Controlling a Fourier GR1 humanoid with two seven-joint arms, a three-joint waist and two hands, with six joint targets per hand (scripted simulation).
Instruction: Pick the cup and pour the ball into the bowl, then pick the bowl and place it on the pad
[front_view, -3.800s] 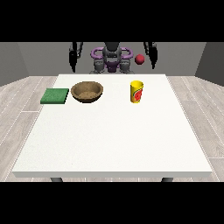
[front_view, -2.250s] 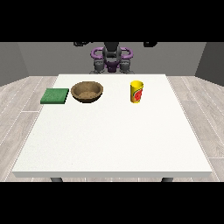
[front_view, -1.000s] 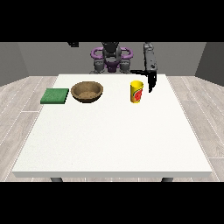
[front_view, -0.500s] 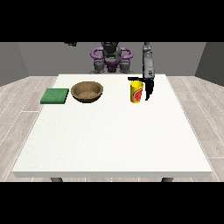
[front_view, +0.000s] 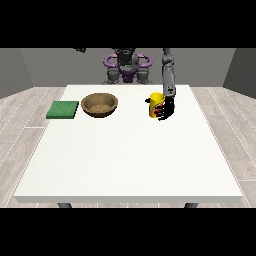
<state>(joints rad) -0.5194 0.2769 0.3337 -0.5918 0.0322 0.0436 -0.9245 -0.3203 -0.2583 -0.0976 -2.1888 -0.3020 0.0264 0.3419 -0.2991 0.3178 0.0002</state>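
Observation:
A yellow cup (front_view: 156, 102) with a red mark stands upright on the white table (front_view: 130, 150), right of centre at the back. The hand at the view's right (front_view: 166, 108) is at the cup's right side, with its fingers curled round the cup. A brown bowl (front_view: 100, 104) sits to the cup's left, and a flat green pad (front_view: 63, 109) lies left of the bowl. The ball is hidden from view. Of the other arm only a dark tip (front_view: 80, 49) shows at the top left; its hand is out of sight.
The robot's torso (front_view: 126, 67) stands behind the table's far edge. Wooden floor surrounds the table on all sides.
The arm at the view's right came down from above the table to the cup's right side, and its fingers have closed round the cup. Cup, bowl and pad have not moved.

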